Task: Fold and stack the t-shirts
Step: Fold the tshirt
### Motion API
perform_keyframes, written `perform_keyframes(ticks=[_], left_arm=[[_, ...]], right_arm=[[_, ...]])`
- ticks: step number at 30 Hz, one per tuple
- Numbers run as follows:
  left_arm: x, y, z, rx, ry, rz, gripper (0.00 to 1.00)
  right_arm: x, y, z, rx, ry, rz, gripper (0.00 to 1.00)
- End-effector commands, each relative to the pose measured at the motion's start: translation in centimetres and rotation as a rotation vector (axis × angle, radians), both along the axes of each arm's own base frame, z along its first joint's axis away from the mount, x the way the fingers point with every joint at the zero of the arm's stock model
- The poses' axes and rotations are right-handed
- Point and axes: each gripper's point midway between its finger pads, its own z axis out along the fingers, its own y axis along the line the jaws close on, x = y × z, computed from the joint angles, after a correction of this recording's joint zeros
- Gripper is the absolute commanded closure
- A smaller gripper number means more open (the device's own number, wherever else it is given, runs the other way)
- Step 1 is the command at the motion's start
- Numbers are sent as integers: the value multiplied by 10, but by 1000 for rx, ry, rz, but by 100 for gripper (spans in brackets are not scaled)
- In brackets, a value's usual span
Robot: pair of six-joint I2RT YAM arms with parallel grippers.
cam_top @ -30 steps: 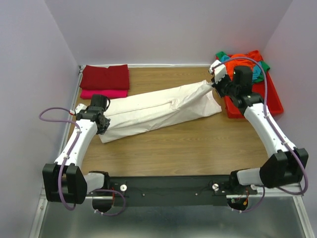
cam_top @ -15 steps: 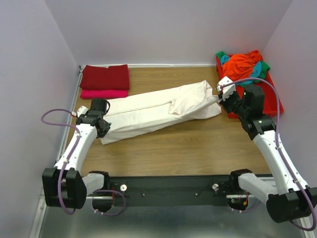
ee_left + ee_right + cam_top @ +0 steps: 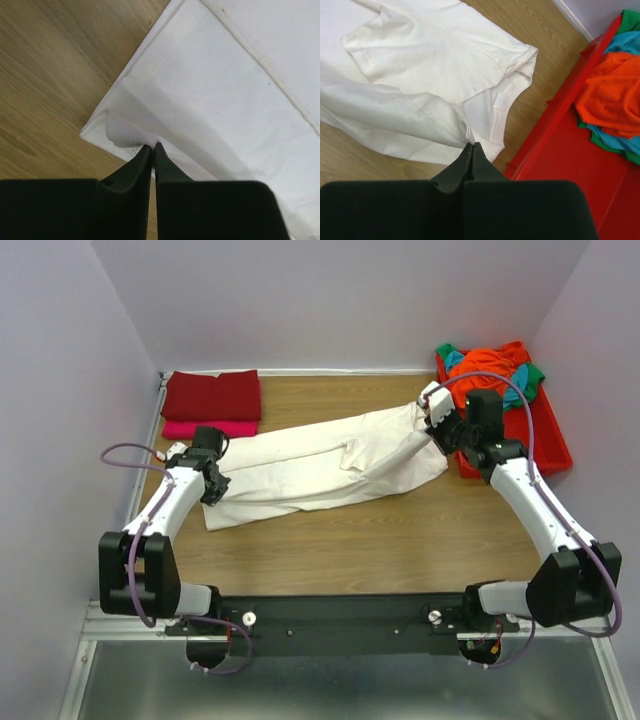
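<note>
The cream-white t-shirt (image 3: pixel 330 465) lies folded lengthwise, slanting across the desk (image 3: pixel 400 530). Left jaws pinch its hem corner shut; right jaws clamp a fold beside the collar (image 3: pixel 493 131), whose neck label (image 3: pixel 499 102) only the right wrist view shows.

One cream-white t-shirt (image 3: pixel 320 465): large, folded lengthwise into a long band, lying diagonally across mid-frame from lower left to upper right, pinched at each end. One dark red t-shirt (image 3: pixel 212 395): folded rectangle, upper left, stacked on the folded bright pink t-shirt (image 3: pixel 205 428). One orange t-shirt (image 3: pixel 490 365), teal t-shirt (image 3: pixel 620 145), green t-shirt (image 3: pixel 631 21): crumpled heap, upper right.
</note>
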Motion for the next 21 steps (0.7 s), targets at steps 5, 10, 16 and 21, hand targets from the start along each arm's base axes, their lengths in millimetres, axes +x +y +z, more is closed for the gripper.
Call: perform_keyframes(ticks=[5,10,16,21], left_arm=[[28,6,-5,41,-1,-6,88],[34,9,-8,54,8,-3,88],[40,12,-11,62,16,3,88],[43,15,-16,63,28,13,88]], right_arm=[[46,0,21,-17,-64,-16,99],[59,3,18,-12,-54,-11,99],[71,7,9,-5,-30,-8,99],[82,10,5,-4,-22,-4,99]])
